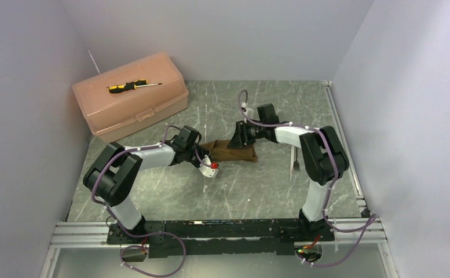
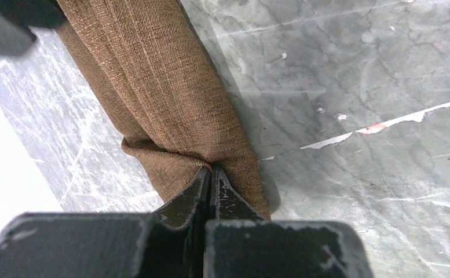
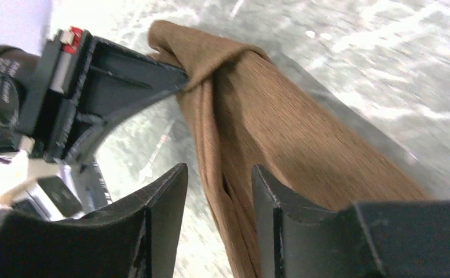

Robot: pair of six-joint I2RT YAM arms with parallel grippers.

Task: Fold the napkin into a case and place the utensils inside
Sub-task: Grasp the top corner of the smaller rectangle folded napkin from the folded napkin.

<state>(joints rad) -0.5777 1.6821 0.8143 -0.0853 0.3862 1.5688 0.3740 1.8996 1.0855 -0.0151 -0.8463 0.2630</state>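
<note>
Nearest, grey marbled surface [image 1: 170,197]. Mid-surface, plain dark brown soft cloth napkin [image 1: 234,152], partly folded. Left gripper [image 2: 211,174]: jaws clamped on one napkin corner. Right gripper [image 3: 219,182]: jaws apart, straddling the opposite end, cloth between but not pinched. Slender silvery fork [image 1: 295,162] right of napkin. Farthest, pink plastic box [image 1: 131,95]. Step judged: folding. Next: regrasp, flatten case.

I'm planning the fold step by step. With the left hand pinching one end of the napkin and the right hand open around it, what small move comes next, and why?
Probably the right hand lifts clear. Its fingers are apart around the napkin, gripping nothing, while the left hand pinches the bunched end; the fork lies outside the cloth.
</note>
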